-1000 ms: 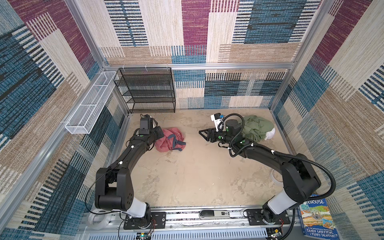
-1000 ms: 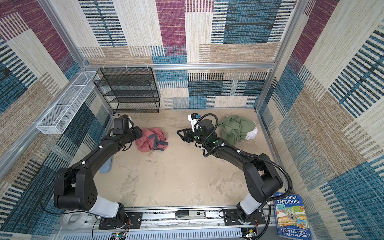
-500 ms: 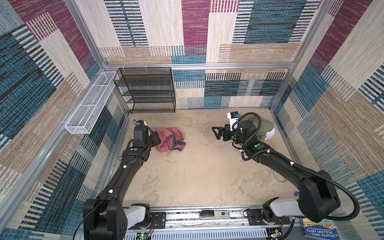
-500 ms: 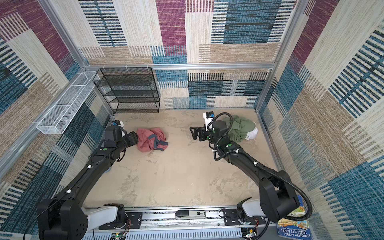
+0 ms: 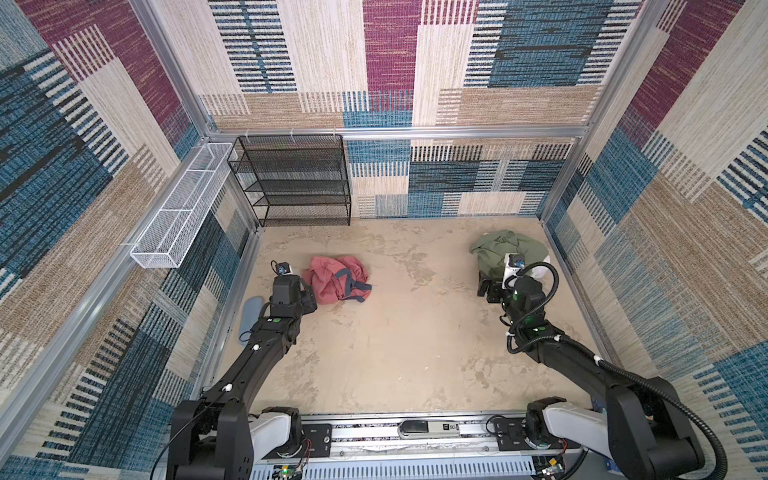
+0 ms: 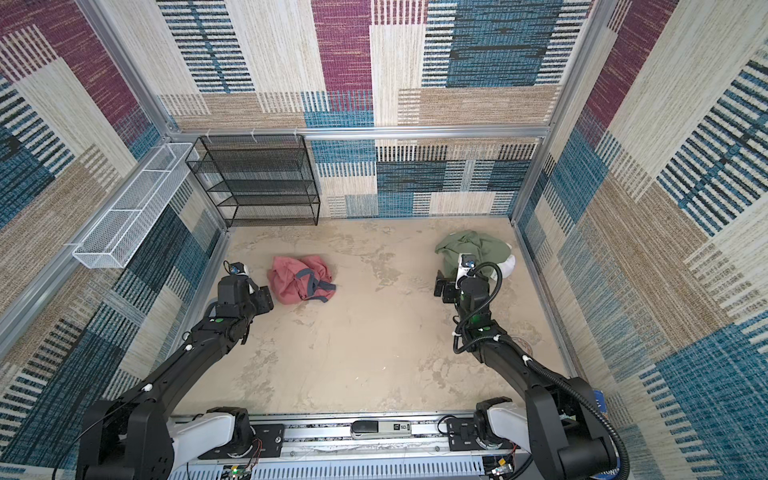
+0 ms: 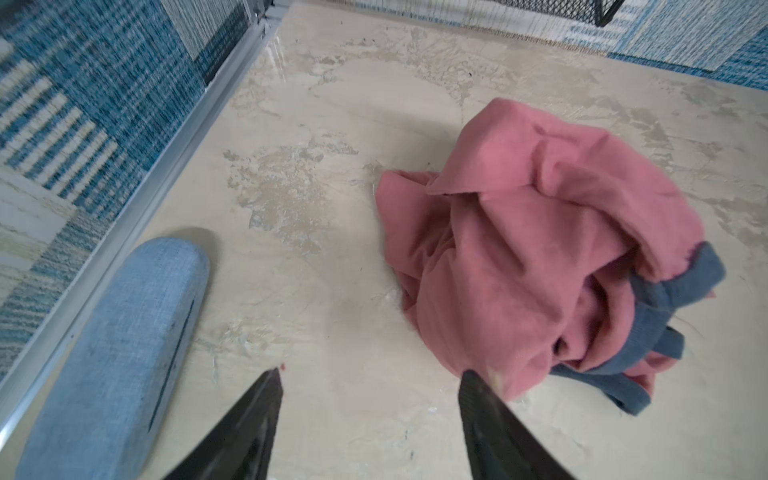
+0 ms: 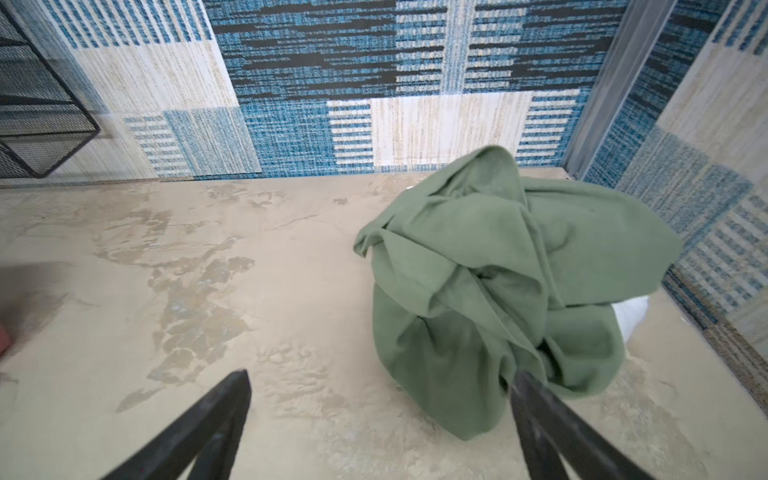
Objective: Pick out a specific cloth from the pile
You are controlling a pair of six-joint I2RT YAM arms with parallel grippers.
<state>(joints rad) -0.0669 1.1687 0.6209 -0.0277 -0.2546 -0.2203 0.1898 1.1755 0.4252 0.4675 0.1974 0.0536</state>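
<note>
The salmon-red cloth (image 5: 338,278) (image 6: 301,279) with grey-blue trim lies crumpled by itself on the left of the floor, also in the left wrist view (image 7: 540,249). My left gripper (image 5: 309,298) (image 7: 372,374) is open and empty just left of it, one finger by its edge. The pile (image 5: 507,249) (image 6: 473,249) sits in the far right corner, olive-green on top (image 8: 498,282) with a bit of white (image 8: 629,311) showing. My right gripper (image 5: 486,286) (image 8: 381,376) stands open and empty just in front of it.
A black mesh shelf rack (image 5: 295,183) stands against the back wall at the left. A white wire basket (image 5: 183,208) hangs on the left wall. A flat blue-grey oval pad (image 5: 249,316) (image 7: 116,353) lies by the left wall beside my left arm.
My left gripper backed off the red cloth's edge and opened wider. My right gripper swung from mid-floor to the right, toward the pile, and opened fully.
</note>
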